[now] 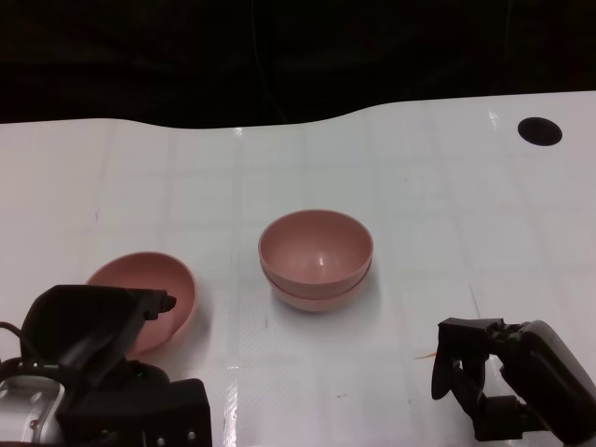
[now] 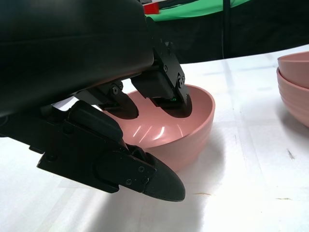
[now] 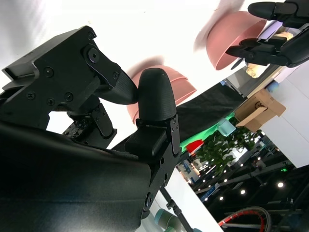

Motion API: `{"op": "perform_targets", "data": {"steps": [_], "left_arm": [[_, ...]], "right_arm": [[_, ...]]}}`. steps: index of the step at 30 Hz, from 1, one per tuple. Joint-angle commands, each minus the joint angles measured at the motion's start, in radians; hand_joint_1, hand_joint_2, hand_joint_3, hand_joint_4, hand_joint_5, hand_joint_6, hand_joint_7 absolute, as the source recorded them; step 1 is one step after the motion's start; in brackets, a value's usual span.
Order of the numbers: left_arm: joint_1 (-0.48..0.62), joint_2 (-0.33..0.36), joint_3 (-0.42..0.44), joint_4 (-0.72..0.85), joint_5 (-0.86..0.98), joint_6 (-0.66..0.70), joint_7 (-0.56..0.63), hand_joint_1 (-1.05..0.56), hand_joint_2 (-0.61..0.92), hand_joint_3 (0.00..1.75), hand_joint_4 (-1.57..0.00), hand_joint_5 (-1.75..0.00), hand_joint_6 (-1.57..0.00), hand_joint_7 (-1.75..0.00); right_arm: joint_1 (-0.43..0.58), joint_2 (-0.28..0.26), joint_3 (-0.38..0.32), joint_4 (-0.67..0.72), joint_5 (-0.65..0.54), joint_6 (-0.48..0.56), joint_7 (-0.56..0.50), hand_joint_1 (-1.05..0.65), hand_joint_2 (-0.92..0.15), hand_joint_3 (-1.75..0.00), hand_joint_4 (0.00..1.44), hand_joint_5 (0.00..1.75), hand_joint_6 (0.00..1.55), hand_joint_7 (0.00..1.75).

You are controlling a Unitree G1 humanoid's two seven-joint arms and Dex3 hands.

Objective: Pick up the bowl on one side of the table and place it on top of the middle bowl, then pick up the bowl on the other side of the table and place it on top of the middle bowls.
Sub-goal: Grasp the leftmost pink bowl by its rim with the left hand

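The white table is glossy. In the middle, 2 smooth pink bowls are nested. My left hand straddles the side bowl at its rim. Only my left wrist cam shows fingers inside and the thumb outside, which the head cam hides. My right hand is empty, fingers curled shut.
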Motion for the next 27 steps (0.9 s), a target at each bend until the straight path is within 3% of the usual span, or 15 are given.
{"op": "perform_targets", "data": {"steps": [1, 27], "left_arm": [[-0.011, 0.02, -0.006, 0.036, -0.009, -0.006, 0.027, -0.79, 0.92, 0.01, -0.69, 0.0, -0.74, 0.0], [-0.083, -0.004, -0.07, 0.216, -0.057, -0.027, 0.116, -0.75, 0.92, 0.02, -0.7, 0.0, -0.74, 0.0]], "right_arm": [[0.008, -0.01, 0.0, -0.014, 0.008, 0.006, 0.0, -0.12, -0.46, -1.35, 0.88, 1.75, 0.7, 1.65], [0.014, -0.011, 0.003, -0.029, 0.012, 0.019, 0.009, -0.1, -0.43, -1.36, 0.88, 1.75, 0.69, 1.66]]}}
